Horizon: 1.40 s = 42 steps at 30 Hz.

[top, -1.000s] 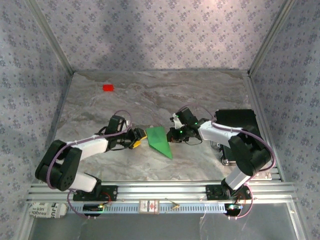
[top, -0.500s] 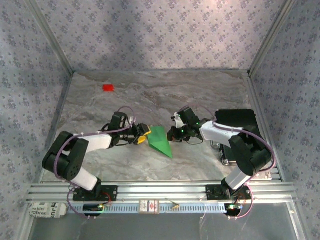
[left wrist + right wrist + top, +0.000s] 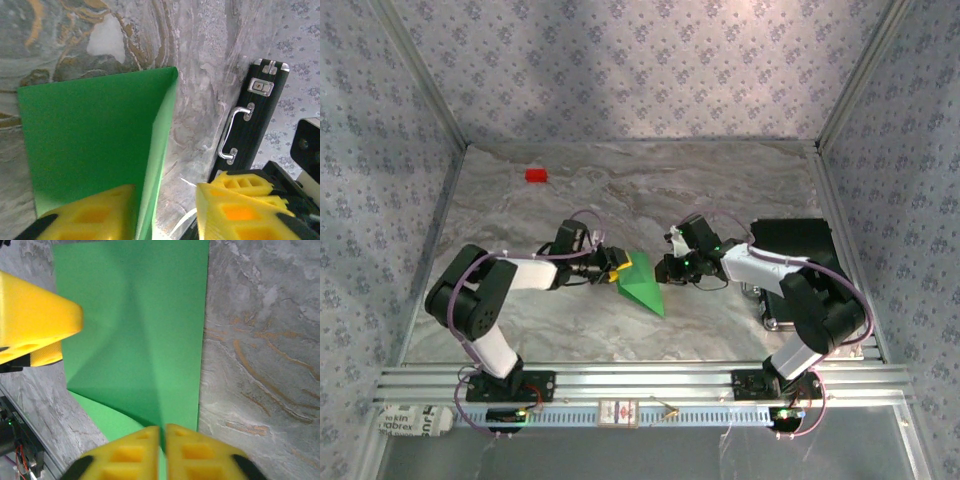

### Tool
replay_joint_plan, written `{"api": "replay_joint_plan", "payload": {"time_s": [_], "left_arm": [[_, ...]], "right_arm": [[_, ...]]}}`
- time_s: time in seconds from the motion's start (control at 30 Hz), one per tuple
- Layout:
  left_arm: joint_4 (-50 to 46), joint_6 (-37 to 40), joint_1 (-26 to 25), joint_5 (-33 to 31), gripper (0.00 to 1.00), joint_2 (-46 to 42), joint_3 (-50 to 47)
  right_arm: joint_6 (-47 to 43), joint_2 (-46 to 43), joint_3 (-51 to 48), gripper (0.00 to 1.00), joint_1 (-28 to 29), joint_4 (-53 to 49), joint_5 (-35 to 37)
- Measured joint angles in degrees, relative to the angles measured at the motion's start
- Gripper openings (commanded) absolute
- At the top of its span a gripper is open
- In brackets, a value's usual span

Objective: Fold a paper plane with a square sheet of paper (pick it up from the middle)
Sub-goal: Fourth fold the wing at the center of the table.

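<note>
Green paper [image 3: 642, 287], folded into a pointed shape, lies near the middle of the top view on the marble table [image 3: 720, 190], its tip aimed toward the lower right of the frame. In the left wrist view we see the paper [image 3: 90, 140] filling the left half, with one lighter flap standing up along its right edge. In the right wrist view the paper [image 3: 135, 330] covers the upper middle, creased down its centre.

We see the left gripper [image 3: 617, 265] touching the paper's upper-left edge. Its yellow fingers stand apart [image 3: 164, 192], one over the sheet, the raised flap in the gap between them, not clamped.

The right gripper [image 3: 663, 268] meets the paper from the right. Its yellow fingers are pinched almost together [image 3: 162, 432], with the paper's near edge running into the thin slit between them.

Further out, a black case [image 3: 790, 240] sits at the right, and a small red block [image 3: 536, 175] lies at the upper left, well apart from the paper.
</note>
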Motion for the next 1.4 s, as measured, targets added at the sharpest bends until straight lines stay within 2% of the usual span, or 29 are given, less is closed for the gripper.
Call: {"api": "replay_joint_plan", "payload": {"time_s": [0.17,0.2,0.23,0.3,0.53,0.67,0.77,0.97,1.17,1.4], "left_arm": [[0.8,-0.7,-0.2,-0.1,0.2,0.3,0.0],[0.9,-0.7,-0.2,-0.1,0.2,0.3,0.0],[1.1,-0.9,-0.2,-0.1,0.18,0.3,0.0],[1.3,-1.2,-0.2,-0.1,0.15,0.3,-0.2],[1.8,-2.1,-0.2,-0.5,0.07,0.1,-0.7],[2.0,-2.1,-0.2,-1.7,0.06,-0.5,-0.8],[2.1,-2.1,-0.3,-2.1,0.06,-1.2,-0.8],[2.1,-2.1,-0.9,-2.3,0.07,-1.3,-0.8],[2.1,-2.6,-1.1,-2.5,0.11,-1.3,-0.8],[2.1,-3.0,-1.2,-2.9,0.14,-1.3,-0.8]], "right_arm": [[0.1,-3.6,-0.1,0.47,0.5,-2.2,4.3],[-0.1,-4.5,-0.2,0.54,0.7,-2.8,5.4],[0.1,-5.7,-0.3,0.66,1.2,-3.4,7.0],[-0.3,-8.0,-1.0,0.67,2.1,-3.9,9.7],[-0.4,-17.9,-9.2,0.59,8.0,-2.3,19.2],[-5.4,-21.8,-14.5,0.59,15.9,2.8,26.1],[-10.3,-23.0,-19.2,0.55,22.0,8.9,30.5],[-18.9,-20.8,-23.2,0.47,26.6,16.5,38.2],[-25.8,-15.3,-22.2,0.46,30.0,20.4,44.1],[-29.3,-9.9,-20.6,0.44,32.3,23.6,49.7]]}}
